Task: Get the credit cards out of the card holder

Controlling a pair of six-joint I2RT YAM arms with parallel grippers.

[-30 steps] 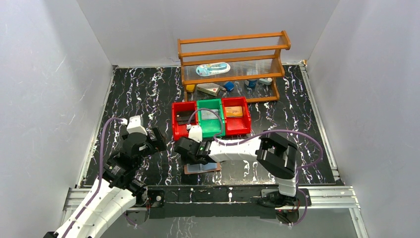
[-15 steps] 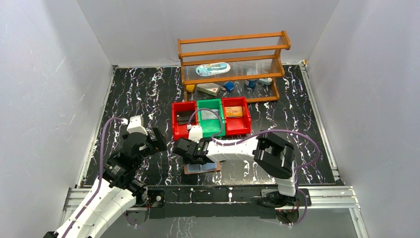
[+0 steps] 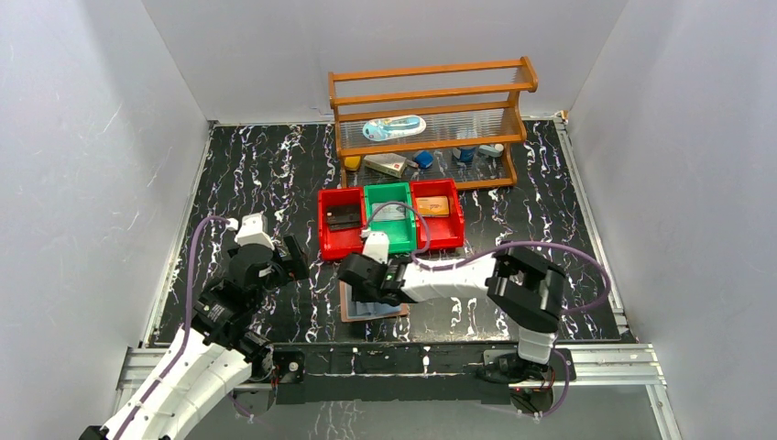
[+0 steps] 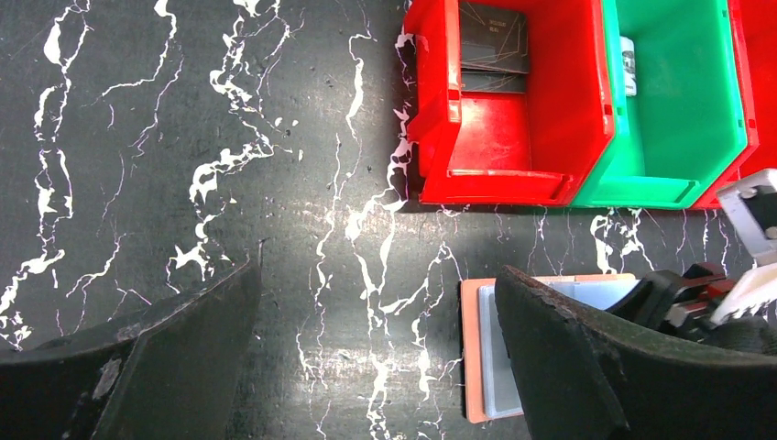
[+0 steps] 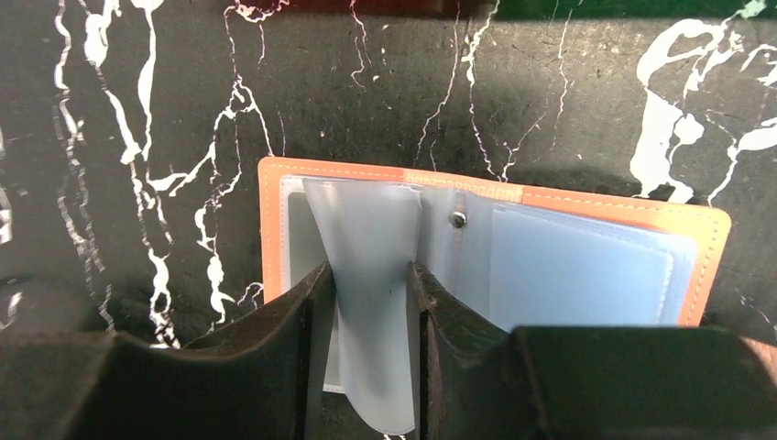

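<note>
The card holder (image 3: pixel 389 310) lies open on the black marble table, pinkish-orange with clear silvery-blue sleeves (image 5: pixel 577 270). My right gripper (image 5: pixel 366 275) stands over its left half, and its jaws press both sides of one raised pale blue sleeve (image 5: pixel 366 229). I cannot tell if a card is inside it. In the top view this gripper (image 3: pixel 360 291) is low over the holder. A black card (image 4: pixel 493 37) lies in the left red bin, a silver-grey card (image 3: pixel 389 213) in the green bin, and an orange card (image 3: pixel 434 206) in the right red bin. My left gripper (image 4: pixel 376 357) is open and empty, left of the holder (image 4: pixel 478 353).
The red bin (image 3: pixel 339 243), green bin (image 3: pixel 399 240) and second red bin (image 3: pixel 440 236) stand in a row just behind the holder. A wooden shelf rack (image 3: pixel 431 92) with small items stands at the back. White walls enclose the table.
My right gripper has shifted right and slightly nearer over the holder, uncovering the holder's left edge and more of the bins. The left arm has barely moved.
</note>
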